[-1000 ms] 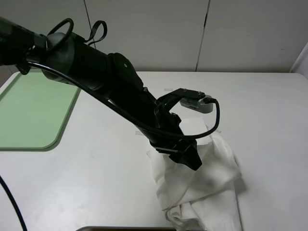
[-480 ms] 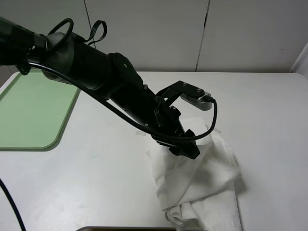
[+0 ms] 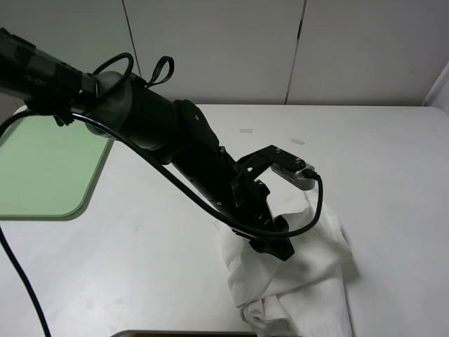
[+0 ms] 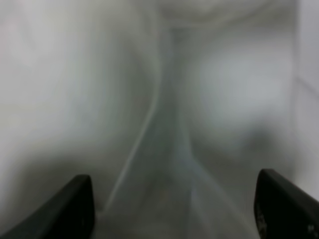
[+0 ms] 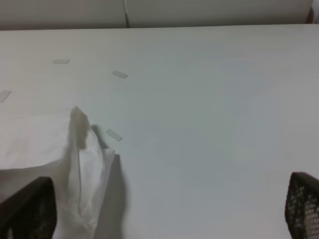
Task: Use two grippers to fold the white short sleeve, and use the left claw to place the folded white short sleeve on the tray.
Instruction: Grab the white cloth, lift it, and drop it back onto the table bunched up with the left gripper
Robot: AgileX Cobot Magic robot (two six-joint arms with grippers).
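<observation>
The white short sleeve [image 3: 309, 270] lies bunched and wrinkled on the white table, right of centre and near the front edge. My left gripper [image 3: 275, 247] reaches across and hovers above its upper left part. In the left wrist view the fabric [image 4: 124, 99] fills the frame, blurred and very close. The left gripper [image 4: 174, 216] is open, its fingertips [image 4: 75, 206] wide apart with cloth below them. The green tray [image 3: 42, 168] sits at the far left. My right gripper [image 5: 164, 209] is open above bare table, with the shirt's edge [image 5: 60, 164] beside it. It is out of the exterior view.
Small white tape strips [image 5: 119, 74] lie on the table behind the shirt, also seen in the exterior view [image 3: 245, 130]. The left arm and its black cable [image 3: 319, 203] stretch across the table's middle. A wall of white panels stands behind.
The left gripper rose slightly, then moved down and toward the front edge, closer to the shirt. The arm shifted right. The shirt has not visibly moved.
</observation>
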